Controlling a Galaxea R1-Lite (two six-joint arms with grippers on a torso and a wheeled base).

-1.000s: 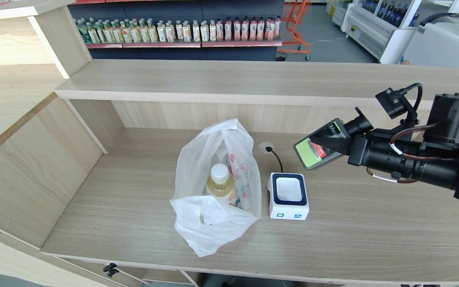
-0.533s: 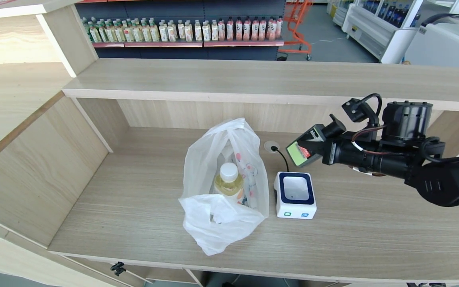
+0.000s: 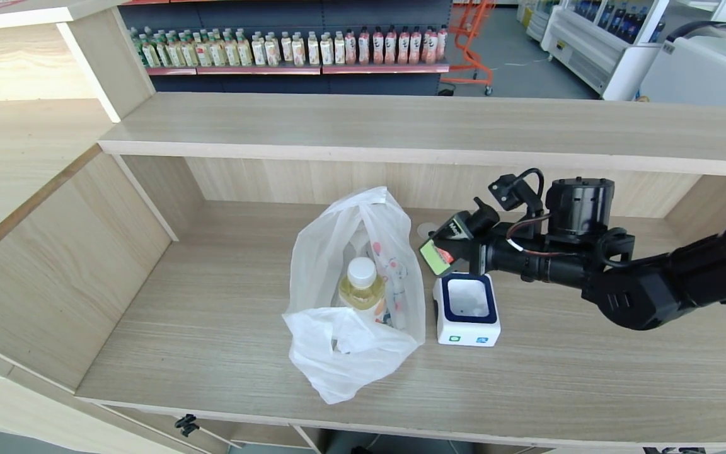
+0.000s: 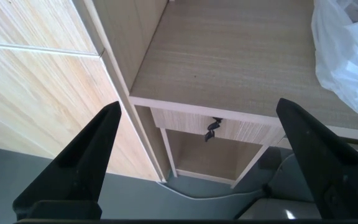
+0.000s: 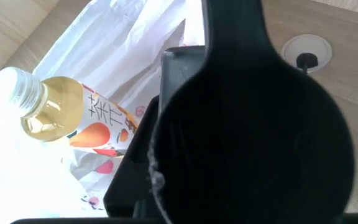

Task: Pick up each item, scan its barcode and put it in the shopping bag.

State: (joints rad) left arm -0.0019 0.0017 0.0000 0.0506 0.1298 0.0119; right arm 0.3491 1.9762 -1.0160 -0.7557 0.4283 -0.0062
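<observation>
Above the far edge of the barcode scanner (image 3: 467, 309), just beside the mouth of the shopping bag (image 3: 325, 252), I hold a small box (image 3: 437, 255) with a green and red face and a dark top. My right gripper (image 3: 457, 241) is clamped on it from the side. The green face tilts down and towards the bag. The box touches neither the scanner nor the bag.

I judge this the scanning step for this box to be over, and I am already carrying it to the bag. I cannot tell where the barcode sits, so I cannot say whether it faces the scanner's window. What remains is a short carry across to the bag's opening. I should lower the box between the plastic walls and beside the tea bottle (image 3: 362, 287) standing inside, and let go only when it is below the rim. The bag is limp, so a box that catches the edge could fold the mouth shut.

My right arm reaches low and nearly level across the wooden counter (image 3: 590, 378), with the wrist turned towards the bag. My left gripper (image 4: 199, 109) hangs with its fingers spread wide and nothing between them, off the counter's front edge and well apart from the bag.
</observation>
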